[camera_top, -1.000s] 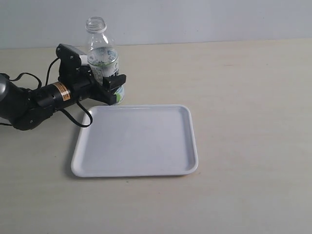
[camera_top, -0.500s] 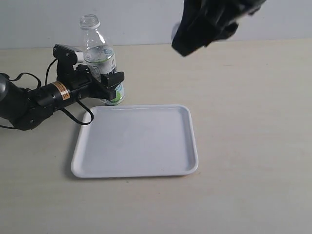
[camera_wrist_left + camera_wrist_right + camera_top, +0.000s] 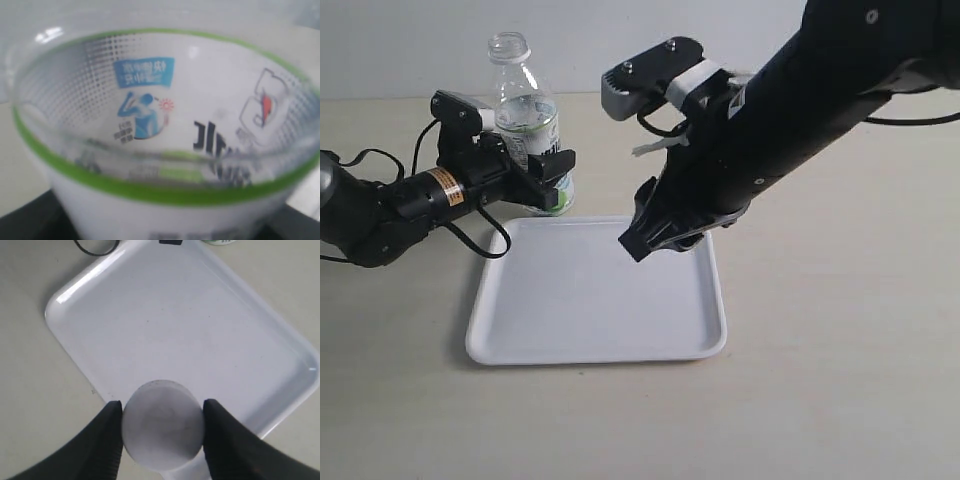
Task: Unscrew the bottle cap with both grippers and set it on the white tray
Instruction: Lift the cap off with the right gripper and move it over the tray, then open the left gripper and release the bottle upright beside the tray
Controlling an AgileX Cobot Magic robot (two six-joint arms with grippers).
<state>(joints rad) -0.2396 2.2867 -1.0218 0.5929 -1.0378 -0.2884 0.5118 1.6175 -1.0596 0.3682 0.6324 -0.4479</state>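
Bottle cap point(image 3: 162, 426) clamped in right tool point(image 3: 161, 412), above white tray point(image 3: 200, 315).

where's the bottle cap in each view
Exterior: not visible, hidden in the right hand above the white tray.
Left wrist: not in it, only the bottle label.
Right wrist: the bottle cap sits clamped between the right hand's fingers, over the tray's rim.
Shared landmark: the white tray, in exterior and right wrist.
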